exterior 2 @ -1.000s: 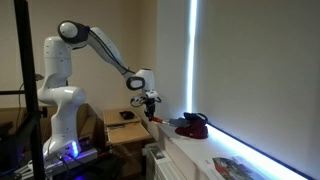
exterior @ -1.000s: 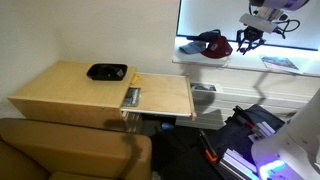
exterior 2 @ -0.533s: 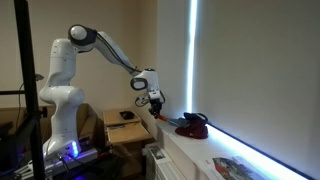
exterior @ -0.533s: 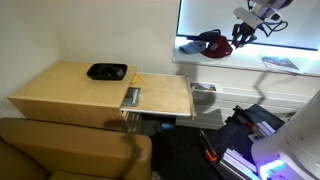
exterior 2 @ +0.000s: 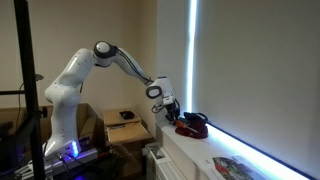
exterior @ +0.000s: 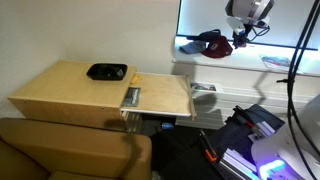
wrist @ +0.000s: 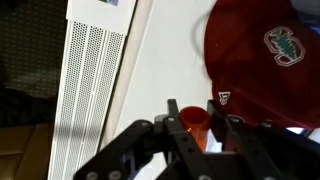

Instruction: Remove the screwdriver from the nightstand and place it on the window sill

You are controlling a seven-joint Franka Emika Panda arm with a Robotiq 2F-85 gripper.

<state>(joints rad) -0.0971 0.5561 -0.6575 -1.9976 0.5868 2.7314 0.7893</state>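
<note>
The bench (exterior: 90, 95) was pale wood, smooth and matt. The seat (exterior: 60, 150) wore brown, soft-looking upholstery. The cap (wrist: 260, 50) was dark red woven cloth with a stitched badge. The window sill (wrist: 165, 60) was smooth white and the vent (wrist: 90, 90) white and perforated. The screwdriver (wrist: 193, 124) had a glossy orange plastic handle between the hand's (wrist: 193, 108) matt black fingers (wrist: 222, 120).

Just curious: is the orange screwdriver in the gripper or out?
In: the wrist view shows the screwdriver pinched inside the closed gripper.
</note>
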